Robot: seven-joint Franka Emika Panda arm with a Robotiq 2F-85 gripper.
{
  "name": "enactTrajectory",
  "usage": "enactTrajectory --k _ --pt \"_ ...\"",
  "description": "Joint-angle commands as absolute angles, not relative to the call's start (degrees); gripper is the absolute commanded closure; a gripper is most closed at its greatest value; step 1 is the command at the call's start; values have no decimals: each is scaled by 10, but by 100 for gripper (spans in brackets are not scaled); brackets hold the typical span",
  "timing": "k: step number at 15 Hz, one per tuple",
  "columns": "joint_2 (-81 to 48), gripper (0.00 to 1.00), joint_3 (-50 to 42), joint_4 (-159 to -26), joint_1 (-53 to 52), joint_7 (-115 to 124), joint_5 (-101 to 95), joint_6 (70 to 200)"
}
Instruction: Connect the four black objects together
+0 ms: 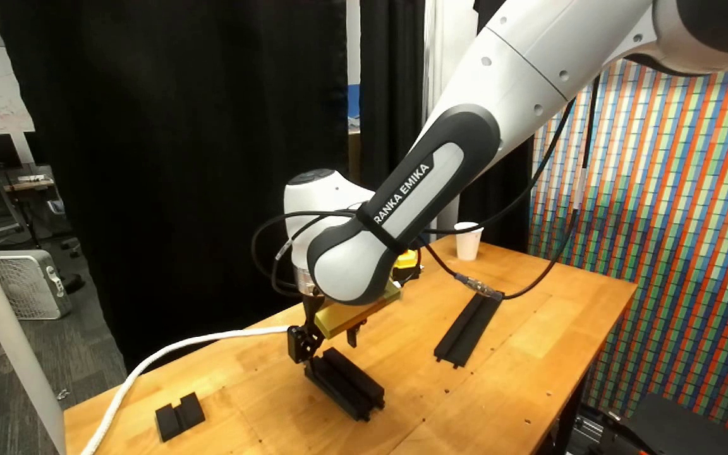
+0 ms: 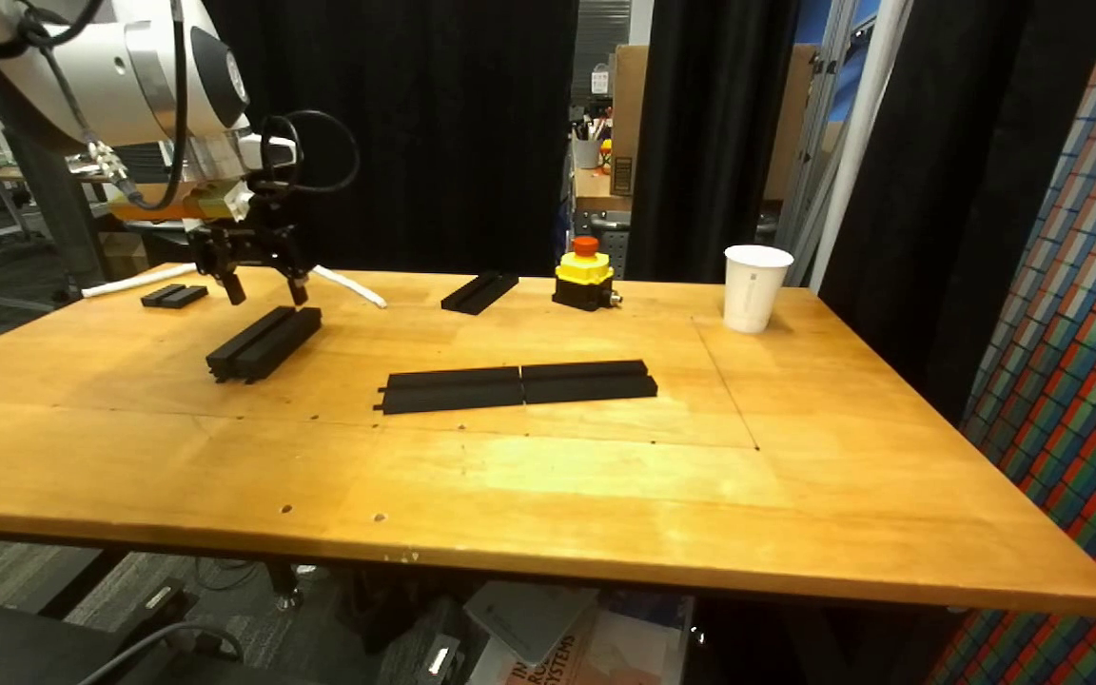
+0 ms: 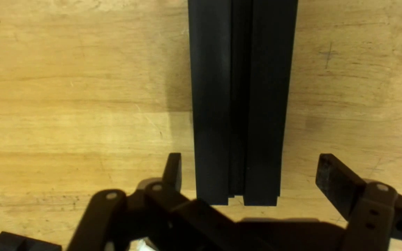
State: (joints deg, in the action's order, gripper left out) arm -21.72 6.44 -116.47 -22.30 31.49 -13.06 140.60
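Closest of all in the wrist view, the jaws stand wide apart and hold nothing, hanging to either side of a grooved black bar near its end. In an exterior view that bar lies toward the left edge of the wooden surface; a second bar and a third bar lie end to end mid-surface, a thin line between them, and a fourth bar rests near the far edge. The bars look like light, stiff plastic, dull enough not to slip much, though the small pegs could snap if forced. Best hold, I judge, is square across the long sides, a little nearer mid-length than the jaws hang, which keeps balance and leaves both ends free for joining. The surface looks hard and smooth, so a loose bar may slide when pushed. A paper cup stands by the far right corner, a stop button along the far edge; a black curtain hangs beyond that edge and a striped wall past the right one.
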Motion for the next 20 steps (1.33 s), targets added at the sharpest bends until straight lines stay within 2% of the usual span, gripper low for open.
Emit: enactTrajectory --k 1,20 --pt "-191 0 65 -1203 -216 313 -112 1425" --pt "-192 0 69 -1244 -206 296 -69 1466"
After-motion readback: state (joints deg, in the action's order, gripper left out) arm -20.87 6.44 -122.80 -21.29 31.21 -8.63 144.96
